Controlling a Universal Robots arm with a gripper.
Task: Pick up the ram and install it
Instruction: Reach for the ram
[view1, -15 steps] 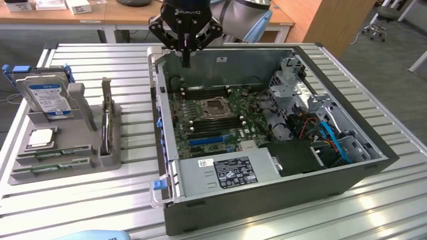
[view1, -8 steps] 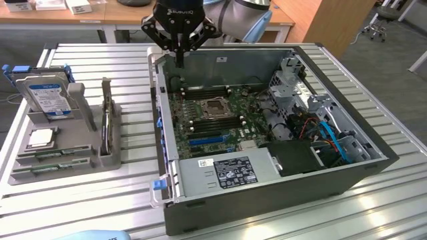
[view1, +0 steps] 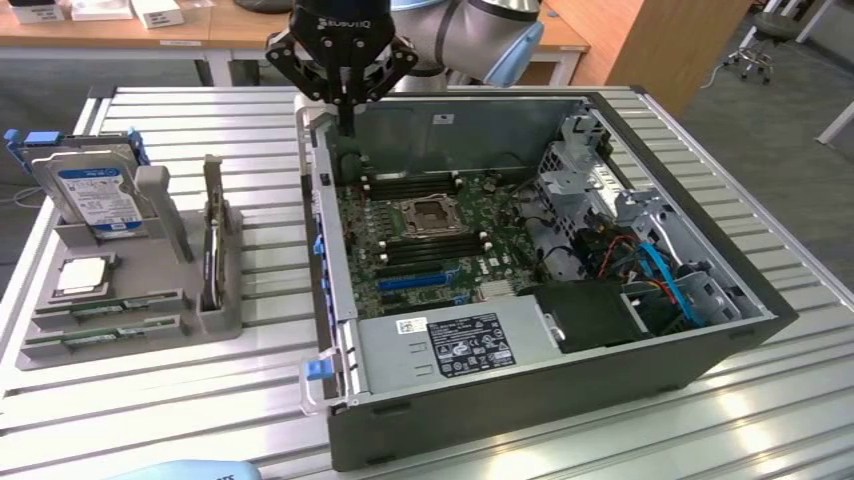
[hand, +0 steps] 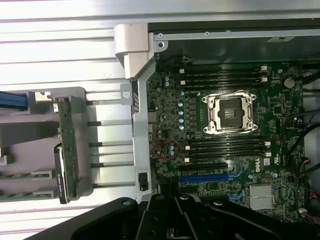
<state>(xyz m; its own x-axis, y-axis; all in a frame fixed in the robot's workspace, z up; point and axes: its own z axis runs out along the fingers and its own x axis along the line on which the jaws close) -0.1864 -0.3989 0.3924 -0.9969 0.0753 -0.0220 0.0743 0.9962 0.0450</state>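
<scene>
Claw (view1: 344, 100) pointing straight down, fingers closed together; arm (view1: 497, 35) bent behind it

A robotics lab: beneath the black gripper (view1: 347, 128), a slatted aluminium worktable (view1: 147, 415) bears an opened black computer case (view1: 534, 400); wooden desks (view1: 94, 40) stand beyond.

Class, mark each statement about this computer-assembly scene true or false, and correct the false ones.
1. The computer case lies open with its motherboard showing. True.
2. The hand grips a ram stick. False: it hangs shut over the case's edge, and the ram sticks lie in the gray tray.
3. The blue-labelled hard drive sits inside the case. False: it stands in the tray.
4. The tray is on the exterior view's left of the case. True.
</scene>
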